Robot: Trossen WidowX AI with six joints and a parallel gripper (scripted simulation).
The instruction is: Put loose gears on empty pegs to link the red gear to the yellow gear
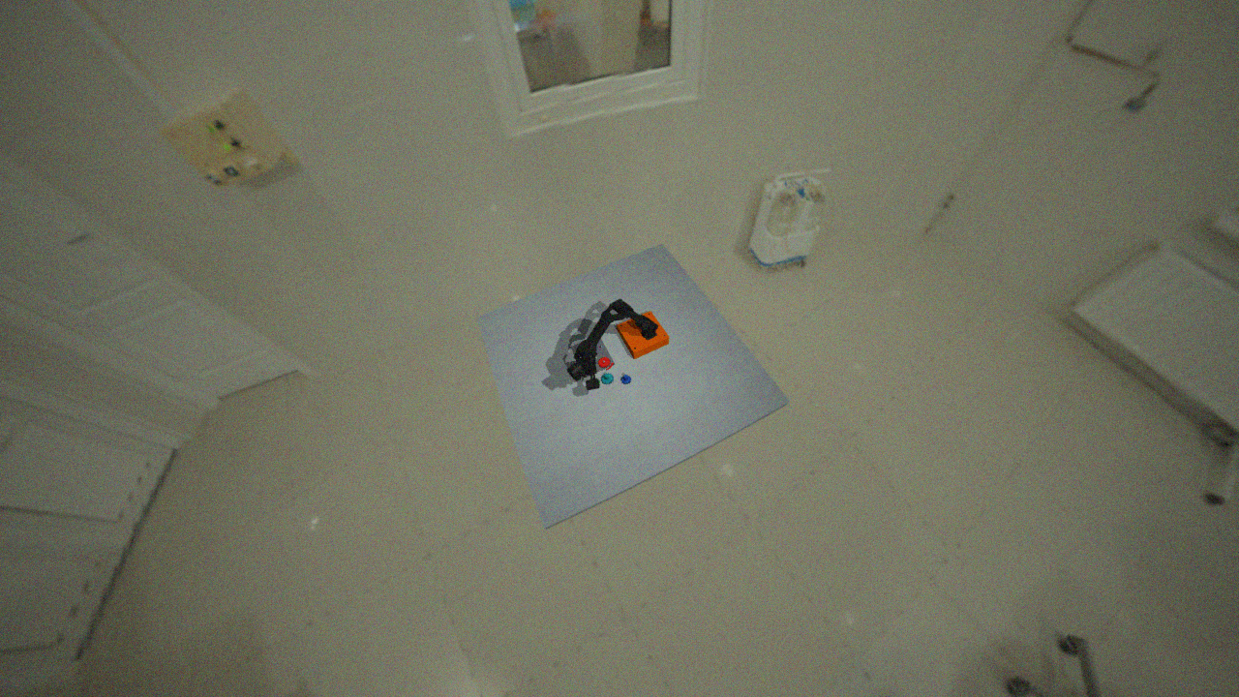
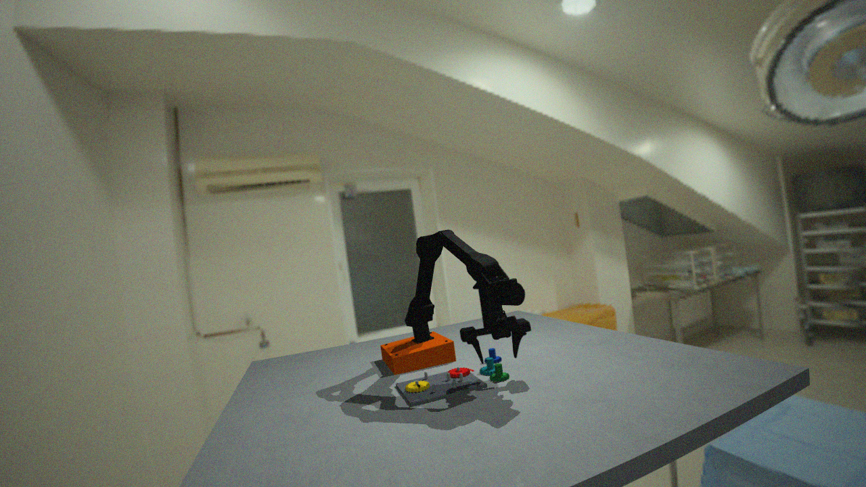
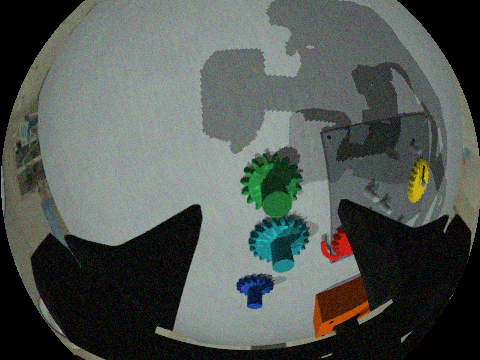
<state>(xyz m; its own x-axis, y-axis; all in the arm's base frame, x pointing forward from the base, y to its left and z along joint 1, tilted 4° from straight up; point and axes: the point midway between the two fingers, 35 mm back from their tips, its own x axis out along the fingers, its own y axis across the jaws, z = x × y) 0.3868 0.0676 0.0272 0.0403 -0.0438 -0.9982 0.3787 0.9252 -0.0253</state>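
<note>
My gripper (image 2: 499, 359) (image 3: 275, 210) is open and empty, pointing down above the loose gears. A green gear (image 2: 498, 377) (image 3: 252, 187), a teal gear (image 1: 607, 378) (image 2: 486, 370) (image 3: 265, 240) and a smaller blue gear (image 1: 625, 378) (image 2: 496, 359) (image 3: 255, 287) stand upright on the table, knobs up. In the wrist view they form a column between the fingers, green farthest up. The grey board (image 2: 438, 390) (image 3: 345, 172) holds the red gear (image 1: 604, 363) (image 2: 458, 373) (image 3: 342, 245), partly hidden by a finger in the wrist view, and the yellow gear (image 2: 416, 387) (image 3: 417, 182). Several pegs between them are bare.
The orange arm base (image 1: 643, 342) (image 2: 421, 357) (image 3: 340, 302) stands beside the board. The arm's shadow falls over part of the board and the grey table (image 1: 641, 433) (image 2: 605, 387). In the wrist view the right finger overlaps the board's near part.
</note>
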